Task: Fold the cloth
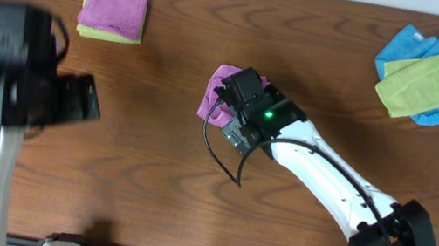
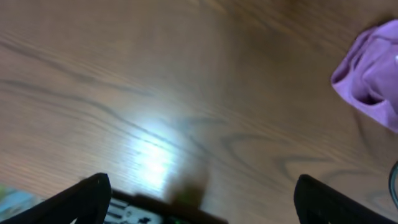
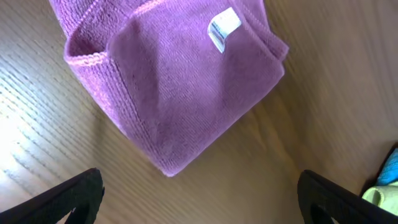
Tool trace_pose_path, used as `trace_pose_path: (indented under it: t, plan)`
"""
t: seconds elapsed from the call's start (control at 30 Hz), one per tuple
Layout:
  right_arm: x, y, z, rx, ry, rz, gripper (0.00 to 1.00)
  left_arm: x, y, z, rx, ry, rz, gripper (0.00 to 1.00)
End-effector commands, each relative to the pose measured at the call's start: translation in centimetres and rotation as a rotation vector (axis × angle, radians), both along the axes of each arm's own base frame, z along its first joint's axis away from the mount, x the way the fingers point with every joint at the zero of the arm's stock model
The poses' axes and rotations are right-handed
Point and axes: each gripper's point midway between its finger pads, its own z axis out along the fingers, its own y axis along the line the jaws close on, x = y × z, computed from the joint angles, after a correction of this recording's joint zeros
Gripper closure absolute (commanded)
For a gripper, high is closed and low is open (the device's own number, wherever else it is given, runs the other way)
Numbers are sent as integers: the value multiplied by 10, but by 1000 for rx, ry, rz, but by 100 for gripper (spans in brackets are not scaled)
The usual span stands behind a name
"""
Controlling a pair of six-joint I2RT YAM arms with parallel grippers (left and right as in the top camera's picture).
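cloth (image 3: pixel 180 81), violet-purple terry, lies folded over itself in a compact bundle, flat on the wooden table (image 3: pixel 329 106). a small white tag (image 3: pixel 222 28) shows on its top layer.

in the right wrist view, the bundle sits just beyond the right gripper (image 3: pixel 200 183), centred ahead of the gap between its two dark fingers (image 3: pixel 74 199). neither finger touches it. these fingers stand wide apart and hold nothing. the nearest corner of the cloth points back toward the gap between them.

in the overhead view, the right arm's wrist (image 1: pixel 257 111) covers most of the cloth (image 1: pixel 217 96). only a purple strip shows past the wrist, and the fingers themselves are hidden beneath it.

the left gripper (image 2: pixel 202 193) also has its fingers (image 2: pixel 90 199) spread wide, with bare wood and part of the black-and-grey robot base between them and nothing held. from this wrist the cloth (image 2: pixel 370 74) lies well ahead of the fingers and off to one side, at the picture's right edge. in the overhead view the left arm (image 1: pixel 5 80) is blurred and well apart from the cloth.

well away from both sets of fingers, near the far edge of the table, a pinker purple folded cloth (image 1: pixel 116 5) rests on a lime-green cloth (image 1: pixel 97 33). at the other far corner a green cloth (image 1: pixel 434 82) lies over a blue cloth (image 1: pixel 413 43).
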Motion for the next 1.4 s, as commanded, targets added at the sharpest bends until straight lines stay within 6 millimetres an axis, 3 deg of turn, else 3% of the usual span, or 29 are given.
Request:
trace_pose_path:
  t: [0.0,0.13,0.27,0.53,0.63,0.8,0.93,0.97,1.07,1.27,1.37]
  plan:
    - [-2,6,3,0,4,30,1,-27,-14,-16,-74,-17,-6,5]
    - [-24,24,-4,61,98,92,1,-58,-16,-43,-98,23,43,5]
    - [-29,40,-1,45,64,146,1,-84,-18,-70,-114,18,88,5]
    - [-30,50,-15,25,71,180,1,-93,-27,-71,-164,-116,73,5]
    - [-21,56,-24,22,50,187,18,-92,-26,-69,-161,-131,73,5]
    - [-8,56,-34,-14,8,176,18,-92,-26,-69,-162,-130,73,5]
    - [9,52,-28,-30,-61,161,18,-92,-26,-69,-162,-130,73,5]
    - [14,52,-25,-27,-81,157,21,-92,-26,-69,-162,-130,73,5]
    - [23,51,-22,-9,-105,150,45,-92,-26,-69,-161,-130,72,5]
    - [29,45,-23,8,-94,131,36,-91,-26,-69,-160,-132,73,5]
    - [27,44,-24,7,-86,129,28,-91,-25,-69,-158,-132,74,5]
